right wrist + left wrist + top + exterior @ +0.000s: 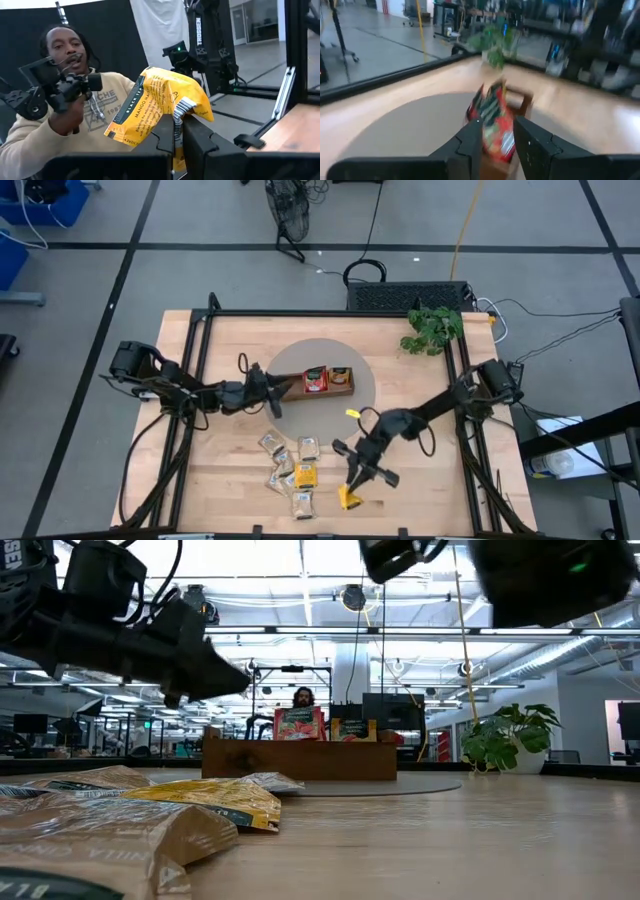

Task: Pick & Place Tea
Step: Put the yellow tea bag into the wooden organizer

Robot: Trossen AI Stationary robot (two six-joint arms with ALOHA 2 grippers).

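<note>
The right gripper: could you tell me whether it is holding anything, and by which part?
The right gripper is shut on a yellow tea sachet, pinching it at one edge; most of the sachet sticks out beyond the fingertips.

About ten tea sachets [306,474], one tray [345,390], one plant [432,328]

The right gripper [352,490] sits low in the frame's centre-right, fingers clamped on a yellow tea sachet [160,102]; the left gripper [272,395] hovers mid-left, fingers parted
</note>
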